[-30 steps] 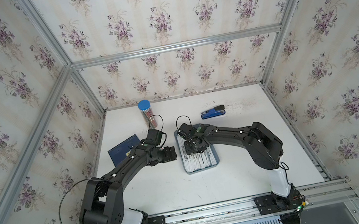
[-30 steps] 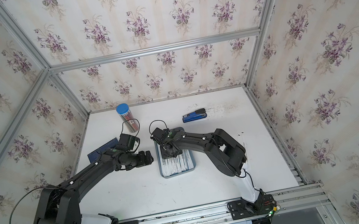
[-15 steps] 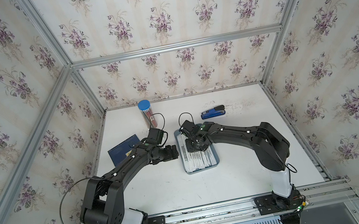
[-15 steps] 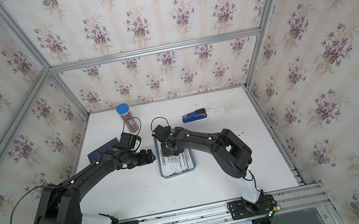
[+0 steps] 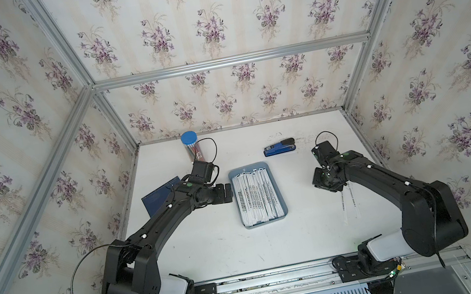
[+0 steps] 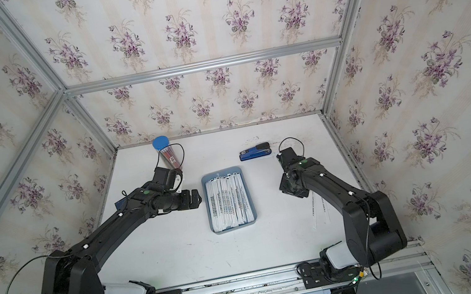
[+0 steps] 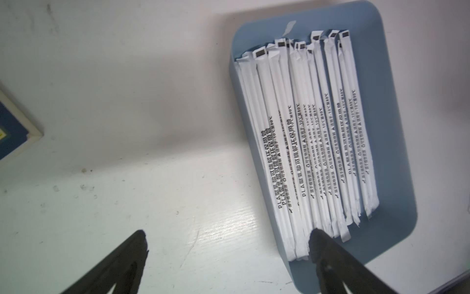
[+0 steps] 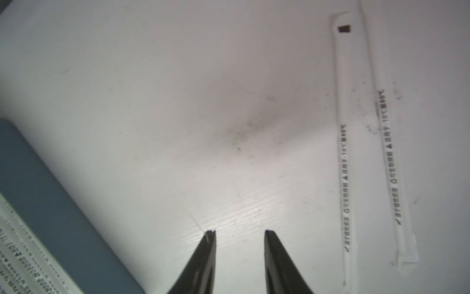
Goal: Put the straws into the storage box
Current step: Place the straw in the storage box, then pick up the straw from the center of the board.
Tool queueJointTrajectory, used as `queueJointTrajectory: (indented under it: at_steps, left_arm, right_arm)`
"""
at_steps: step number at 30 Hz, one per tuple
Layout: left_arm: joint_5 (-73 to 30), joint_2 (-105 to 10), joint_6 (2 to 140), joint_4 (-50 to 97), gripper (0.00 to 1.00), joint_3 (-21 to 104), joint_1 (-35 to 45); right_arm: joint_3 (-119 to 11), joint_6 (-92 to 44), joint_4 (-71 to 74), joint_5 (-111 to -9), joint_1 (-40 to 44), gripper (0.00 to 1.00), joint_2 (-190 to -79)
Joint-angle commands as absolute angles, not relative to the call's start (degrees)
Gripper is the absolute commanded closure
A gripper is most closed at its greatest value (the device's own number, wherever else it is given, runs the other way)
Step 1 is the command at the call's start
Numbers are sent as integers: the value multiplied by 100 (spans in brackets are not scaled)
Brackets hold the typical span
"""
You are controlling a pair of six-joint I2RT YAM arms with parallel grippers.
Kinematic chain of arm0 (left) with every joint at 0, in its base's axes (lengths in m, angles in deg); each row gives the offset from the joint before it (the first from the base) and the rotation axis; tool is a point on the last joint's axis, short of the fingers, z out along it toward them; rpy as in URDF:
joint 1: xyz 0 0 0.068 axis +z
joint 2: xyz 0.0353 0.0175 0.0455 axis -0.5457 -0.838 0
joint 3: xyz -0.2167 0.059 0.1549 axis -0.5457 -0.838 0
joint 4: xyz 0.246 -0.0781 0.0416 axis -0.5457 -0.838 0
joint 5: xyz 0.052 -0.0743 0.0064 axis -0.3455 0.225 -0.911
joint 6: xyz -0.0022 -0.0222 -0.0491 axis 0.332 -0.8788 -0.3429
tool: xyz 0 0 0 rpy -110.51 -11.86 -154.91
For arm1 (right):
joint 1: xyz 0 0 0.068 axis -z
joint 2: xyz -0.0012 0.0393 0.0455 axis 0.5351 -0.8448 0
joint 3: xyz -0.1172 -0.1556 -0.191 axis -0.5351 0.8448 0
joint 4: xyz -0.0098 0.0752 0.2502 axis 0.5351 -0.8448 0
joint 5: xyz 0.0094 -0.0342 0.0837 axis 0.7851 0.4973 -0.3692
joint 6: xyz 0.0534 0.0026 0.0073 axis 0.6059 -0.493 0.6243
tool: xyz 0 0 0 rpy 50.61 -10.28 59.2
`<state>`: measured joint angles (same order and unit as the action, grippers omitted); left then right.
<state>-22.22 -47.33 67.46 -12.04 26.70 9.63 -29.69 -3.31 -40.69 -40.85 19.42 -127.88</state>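
Right, the storage box sits in the middle of the tabletop, its long sides running 12 to 6 in both top views. It is well stocked: a row of white paper-wrapped straws lies side by side inside, lengthwise, black lettering up.

At the box's 9 o'clock is the left hand, fingers spread wide with nothing between them. In the left wrist view one fingertip sits over the straw ends at a corner of the box, the other over bare tabletop. Whether that fingertip touches the paper, I cannot tell.

Out at 3 o'clock, well apart from the box, the right hand hangs over bare tabletop, fingers partly spread, gripping nothing. Just beyond it, at about 4 o'clock from the box, two loose straws lie on the tabletop. They are nearly parallel, with a gap between them in the right wrist view, and their far ends are tucked under the right arm in both top views.

Around the edges, a clear tube of coloured pencils with a blue cap stands at 11 o'clock. A blue stapler lies at 1 o'clock, and a dark blue notebook lies at 9 o'clock, beyond the left arm's wrist.
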Motion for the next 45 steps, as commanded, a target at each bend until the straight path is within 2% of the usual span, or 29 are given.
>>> queueJointTrajectory:
  at_steps: [1,8,18,21,28,36,45]
  left_arm:
    - [-1550,-5048,6873,-1060,0,2780,840]
    - [-1477,-5688,6609,-745,3,2920,227]
    - [-1681,-5972,6674,-716,3,2898,152]
    - [-1685,-6039,6648,-708,3,2868,152]
    - [-1844,-5919,6643,-752,3,2880,157]
    - [-1962,-5887,6647,-786,3,2856,152]
    - [-2552,-5434,6575,-877,2,2636,204]
  right_arm:
    - [-2825,-522,-4006,-3648,2442,63,-12873]
    - [-2522,-725,-3549,-3484,2980,65,-13238]
    - [-2136,-859,-2986,-3591,3075,67,-13631]
    - [-2007,-894,-2832,-3698,3077,70,-13669]
    - [-1874,-1071,-2822,-3623,3023,86,-13484]
    - [-2335,-1068,-3297,-3062,2077,89,-13452]
    - [-3810,-795,-4082,-2943,559,90,-13910]
